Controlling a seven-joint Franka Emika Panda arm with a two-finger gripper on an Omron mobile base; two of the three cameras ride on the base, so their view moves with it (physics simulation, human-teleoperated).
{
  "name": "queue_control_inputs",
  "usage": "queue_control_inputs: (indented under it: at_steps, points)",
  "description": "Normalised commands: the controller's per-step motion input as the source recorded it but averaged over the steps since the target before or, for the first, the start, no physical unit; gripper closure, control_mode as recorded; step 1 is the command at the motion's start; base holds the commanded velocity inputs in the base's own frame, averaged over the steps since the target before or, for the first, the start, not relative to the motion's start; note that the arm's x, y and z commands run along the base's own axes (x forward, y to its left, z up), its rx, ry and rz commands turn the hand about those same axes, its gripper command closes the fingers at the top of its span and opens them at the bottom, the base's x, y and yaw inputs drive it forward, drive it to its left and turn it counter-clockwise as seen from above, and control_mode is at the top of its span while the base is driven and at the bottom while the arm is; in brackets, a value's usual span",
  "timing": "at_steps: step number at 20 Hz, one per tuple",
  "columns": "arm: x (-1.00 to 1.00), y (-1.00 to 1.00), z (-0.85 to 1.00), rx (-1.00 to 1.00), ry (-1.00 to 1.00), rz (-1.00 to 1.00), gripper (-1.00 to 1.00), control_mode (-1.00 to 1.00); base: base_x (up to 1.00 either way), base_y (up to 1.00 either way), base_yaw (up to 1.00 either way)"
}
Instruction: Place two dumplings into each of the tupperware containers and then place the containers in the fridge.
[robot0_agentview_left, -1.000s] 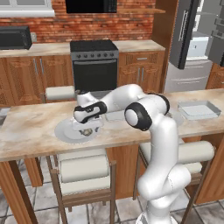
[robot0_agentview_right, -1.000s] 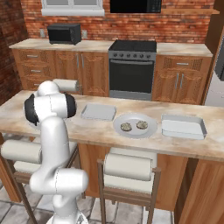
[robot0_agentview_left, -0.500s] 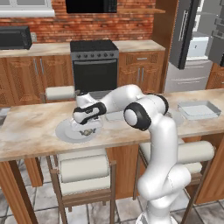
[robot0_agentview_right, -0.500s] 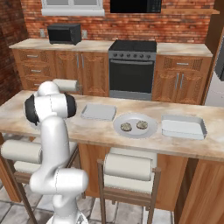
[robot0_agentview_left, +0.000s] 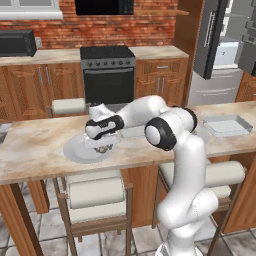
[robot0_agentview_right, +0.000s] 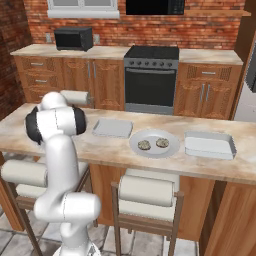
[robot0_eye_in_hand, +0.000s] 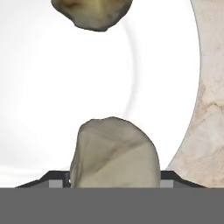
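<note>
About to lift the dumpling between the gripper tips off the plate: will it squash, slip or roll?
The dumpling looks lumpy and rounded, so it may shift or slip between the gripper tips. Its small size suggests it is light. On the smooth plate it could roll if nudged.

No readable text, label, brand, number or sign anywhere in these views. Appliance fronts, cabinet doors and the brick wall carry no lettering that can be made out.
</note>
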Motion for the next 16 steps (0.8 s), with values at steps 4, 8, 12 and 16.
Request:
queue_control_inputs:
  at_steps: [4,8,12,16]
  points:
    - [-0.48,-0.86,0.66,0.0,-0.04,0.04,1.0,-1.0,0.0,0.0,0.0]
    - [-0.45,-0.89,0.8,0.0,-0.12,0.03,1.0,-1.0,0.0,0.0,0.0]
    - [-0.25,-0.99,0.71,0.0,-0.13,0.06,1.0,-1.0,0.0,0.0,0.0]
    - [0.11,-1.0,0.49,0.1,-0.06,0.12,1.0,-1.0,0.0,0.0,0.0]
